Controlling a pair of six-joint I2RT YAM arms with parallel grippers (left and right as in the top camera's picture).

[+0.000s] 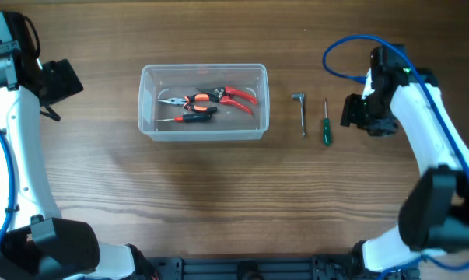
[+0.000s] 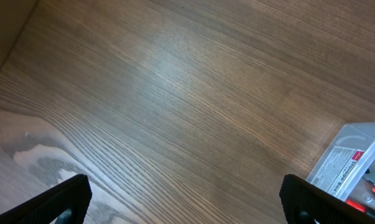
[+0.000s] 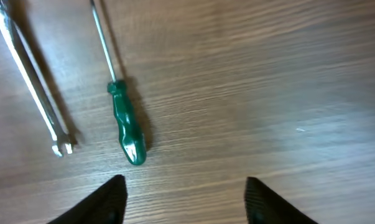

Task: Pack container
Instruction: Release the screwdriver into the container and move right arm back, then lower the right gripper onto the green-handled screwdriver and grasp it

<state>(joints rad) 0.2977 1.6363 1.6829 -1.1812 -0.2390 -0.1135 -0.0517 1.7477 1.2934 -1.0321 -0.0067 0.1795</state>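
Clear plastic rectangular container [image 1: 203, 135]: one, left of centre
Orange-handled long-nose pliers [image 1: 190, 99]: one
Red-handled pliers [image 1: 239, 96]: one
Black-handled small screwdriver [image 1: 194, 117]: one
Silver metal wrench [image 1: 301, 115]: one
Green-handled slim screwdriver [image 1: 325, 132]: one, farthest right

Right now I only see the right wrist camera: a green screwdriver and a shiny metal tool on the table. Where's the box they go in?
Observer: The container sits to the left of the metal tool, apart from it.
Operator: Is anything inside it?
Observer: Yes, red-handled pliers and a small dark-handled screwdriver lie in it.
Operator: What's the other arm doing?
Observer: The left end effector hangs open on the far left side of the container, holding nothing.
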